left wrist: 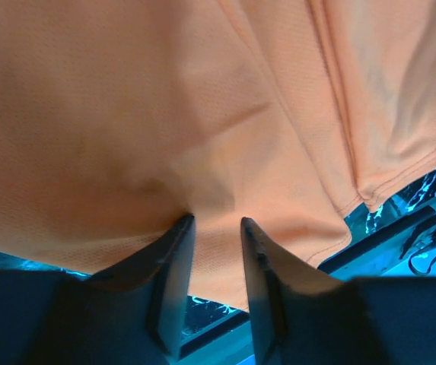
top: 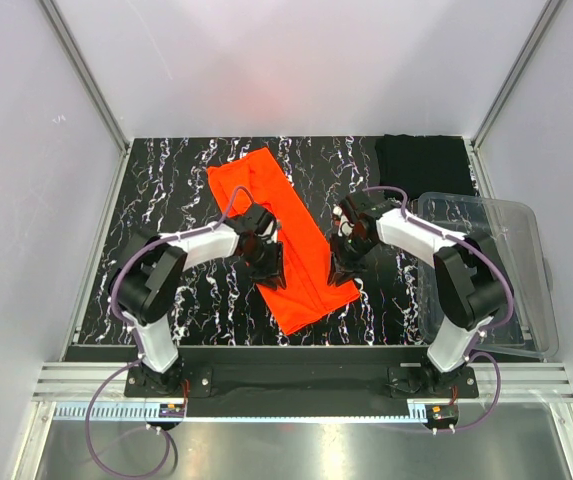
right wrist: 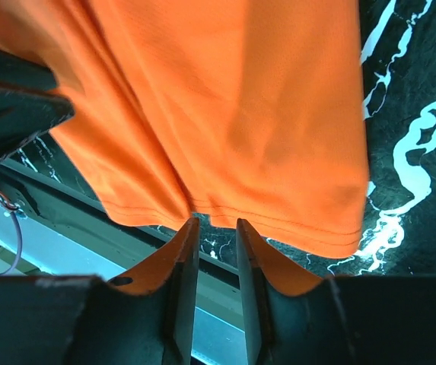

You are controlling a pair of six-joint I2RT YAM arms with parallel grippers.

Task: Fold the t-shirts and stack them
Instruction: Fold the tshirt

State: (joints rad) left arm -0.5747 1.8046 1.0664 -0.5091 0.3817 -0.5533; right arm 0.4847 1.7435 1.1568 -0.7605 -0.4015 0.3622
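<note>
Two shirts on a black, white-veined tabletop (top: 166, 190), viewed from above, with two robot arms reaching in from the near edge. At the right edge, a clear plastic bin (top: 526, 300). In the middle, the orange-red t-shirt (top: 301, 245), folded into a long narrow strip and laid diagonally from far left to near right. In the far right corner, the black t-shirt (top: 421, 165), a dark flat shape well apart from the orange one.

Flanking the near half of the strip, the left claw (left wrist: 216, 222) and the right claw (right wrist: 217, 223), one on each long side. Left claw narrowly parted, tips pressed against the cloth, no fold visibly caught between them. Right claw also narrowly parted, tips just at the stitched hem, tabletop showing through the gap, nothing held.

Judged as mid-fold on the orange shirt: lengthwise fold done, crosswise fold not yet. Next move probably calls for pinching both sides of the near end together and carrying them evenly toward the far end without dragging the layers askew.

Hard to make out: whether the black shirt is folded, the number of layers in the strip, and both sets of fingertips from above, masked by the wrists.
</note>
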